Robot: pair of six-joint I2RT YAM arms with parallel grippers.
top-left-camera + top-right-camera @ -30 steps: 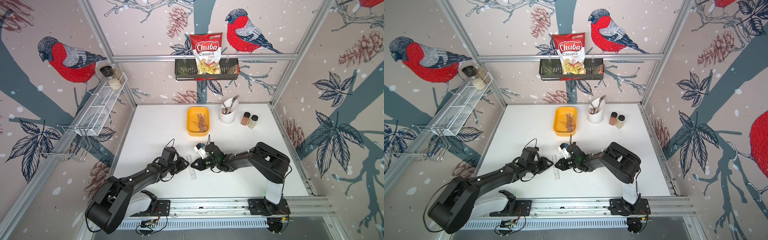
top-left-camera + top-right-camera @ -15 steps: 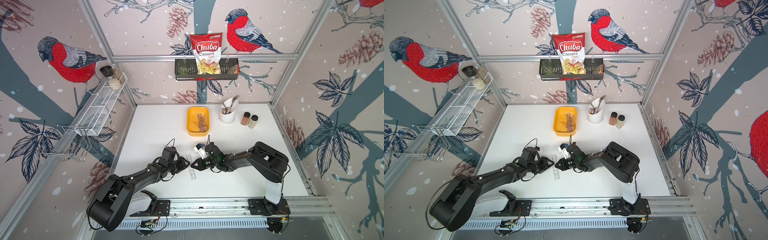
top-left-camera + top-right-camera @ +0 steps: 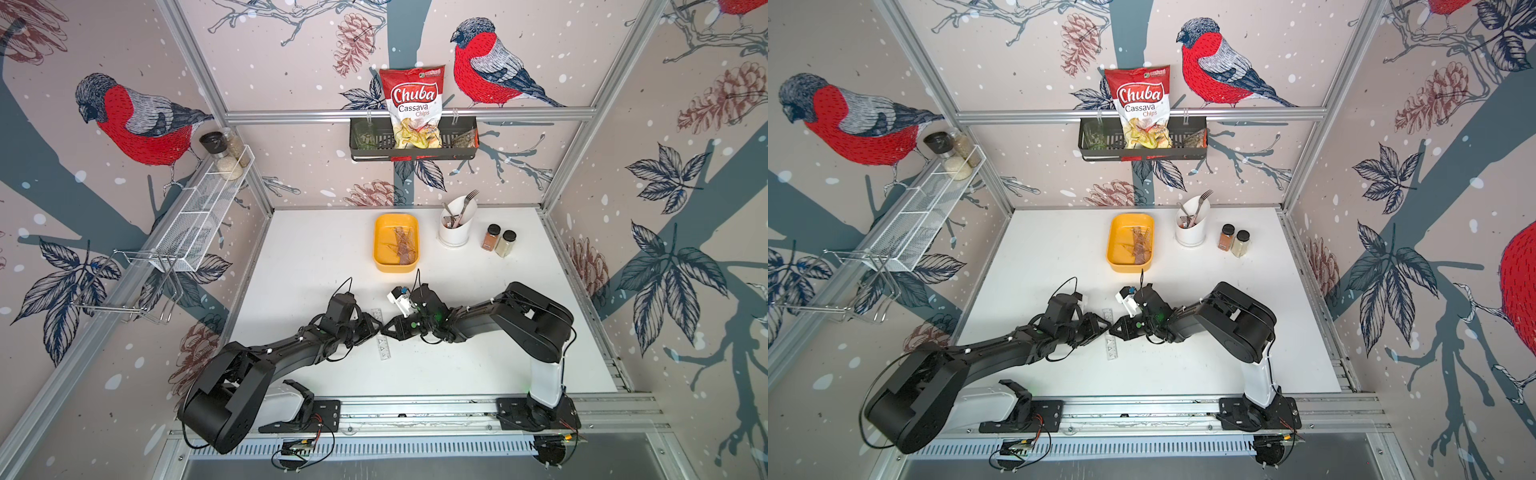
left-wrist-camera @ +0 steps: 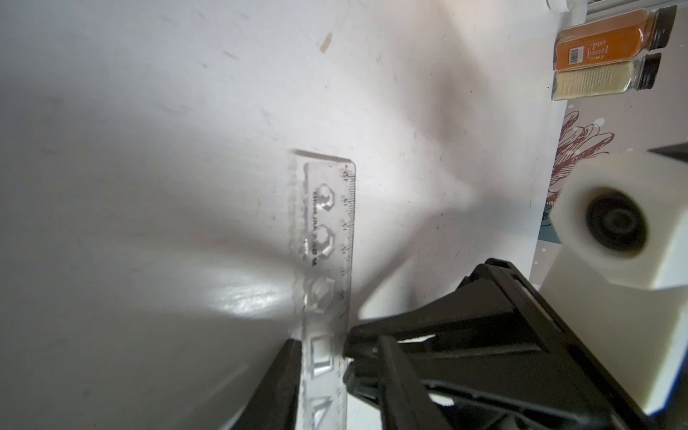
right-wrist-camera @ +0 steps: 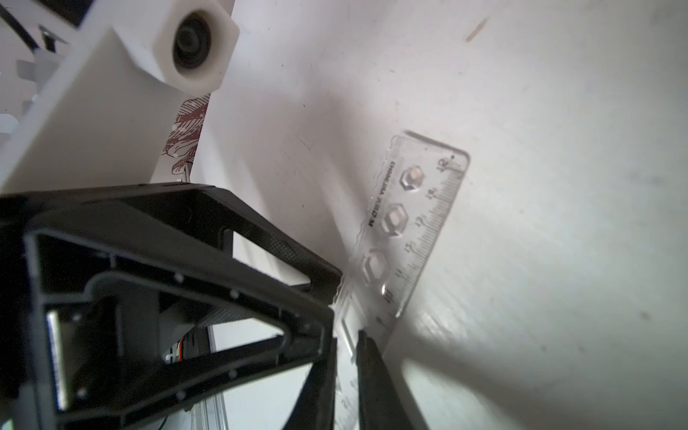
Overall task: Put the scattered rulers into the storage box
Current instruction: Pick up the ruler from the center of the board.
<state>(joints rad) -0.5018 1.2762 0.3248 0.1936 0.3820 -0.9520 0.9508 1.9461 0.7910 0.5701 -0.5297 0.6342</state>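
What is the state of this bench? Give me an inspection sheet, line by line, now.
Surface: white table, faint scuffs.
Job's things: one clear ruler out on the table, between the arms; yellow box at the back holds other rulers.
Clutter: cutlery cup and two spice jars, beside the box.
Grippers: left gripper and right gripper meet at the ruler; right jaws look slightly open over it, left grip unclear.
Cables: black loops over both wrists, clear of the ruler.
Surroundings: chip bag in a wall basket; wire shelf with storage jars.
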